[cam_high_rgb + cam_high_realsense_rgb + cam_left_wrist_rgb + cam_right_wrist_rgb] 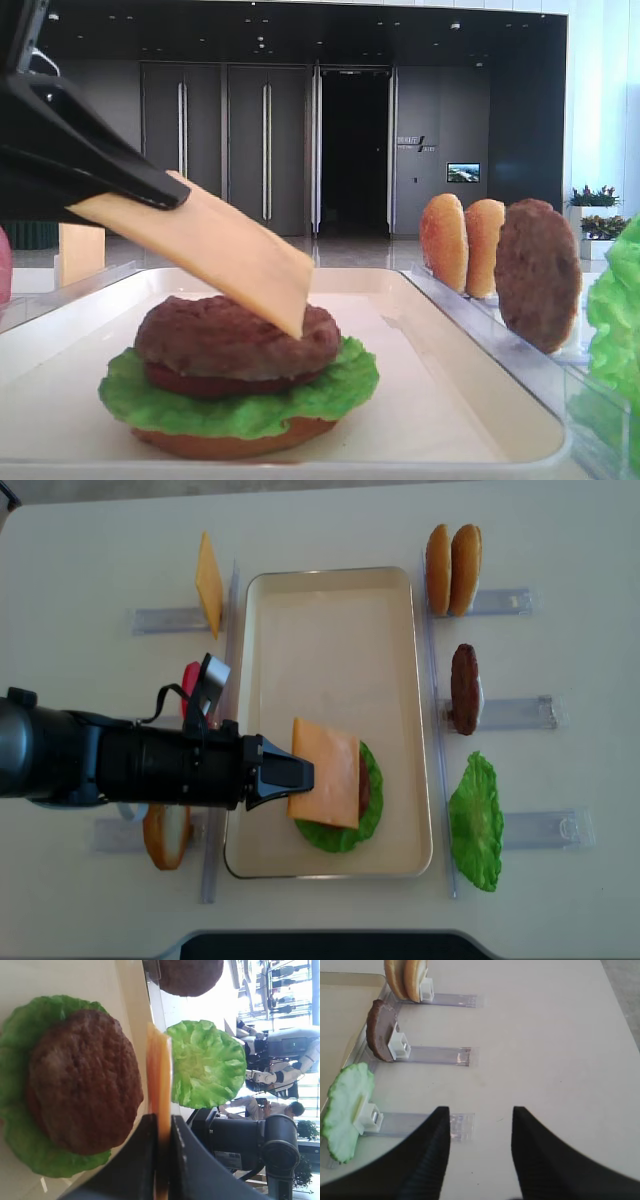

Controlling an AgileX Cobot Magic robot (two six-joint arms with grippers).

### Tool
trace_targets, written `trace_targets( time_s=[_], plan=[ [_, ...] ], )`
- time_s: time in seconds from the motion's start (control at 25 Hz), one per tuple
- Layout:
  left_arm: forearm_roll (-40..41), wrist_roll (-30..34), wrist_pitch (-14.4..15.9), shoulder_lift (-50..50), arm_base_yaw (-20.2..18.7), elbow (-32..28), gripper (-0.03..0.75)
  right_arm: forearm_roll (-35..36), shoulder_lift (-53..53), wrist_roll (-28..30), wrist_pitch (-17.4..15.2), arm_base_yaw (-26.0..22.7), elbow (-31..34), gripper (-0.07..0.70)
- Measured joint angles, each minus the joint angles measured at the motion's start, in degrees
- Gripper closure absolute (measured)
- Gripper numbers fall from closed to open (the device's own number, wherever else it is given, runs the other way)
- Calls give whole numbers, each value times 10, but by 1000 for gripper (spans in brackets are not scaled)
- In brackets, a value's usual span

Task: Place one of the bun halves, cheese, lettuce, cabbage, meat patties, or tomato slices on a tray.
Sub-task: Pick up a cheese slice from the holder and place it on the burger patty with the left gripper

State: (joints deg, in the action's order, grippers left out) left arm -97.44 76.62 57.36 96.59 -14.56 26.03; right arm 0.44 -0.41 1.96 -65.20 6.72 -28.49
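Exterior high: cheese (215, 250) corner touching patty (235, 338), tray (470, 410) rim well apart.

Cheese (324, 772) tilted over patty (238, 338), perhaps touching

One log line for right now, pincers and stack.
left pincer: shut on cheese | cheese: tilted, corner touching meat patty | stack: on tray | right pincer: open, empty

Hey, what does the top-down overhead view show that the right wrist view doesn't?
Only the overhead view shows the left gripper shut on a cheese slice above the stacked burger, plus a spare cheese slice and a bun half left of the tray.

Only the right wrist view shows the right gripper, open over bare table.

Both show the racked buns, patty and lettuce leaf.
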Motion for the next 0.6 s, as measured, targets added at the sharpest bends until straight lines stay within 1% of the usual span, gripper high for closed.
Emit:
trace_targets(
  time_s=[0.36,0.6],
  plan=[
    [0,25,-1,0,0,0,682,1,0,0,0,0,0,325],
    [0,28,-2,0,0,20,682,0,0,0,0,0,0,325]
  ],
)
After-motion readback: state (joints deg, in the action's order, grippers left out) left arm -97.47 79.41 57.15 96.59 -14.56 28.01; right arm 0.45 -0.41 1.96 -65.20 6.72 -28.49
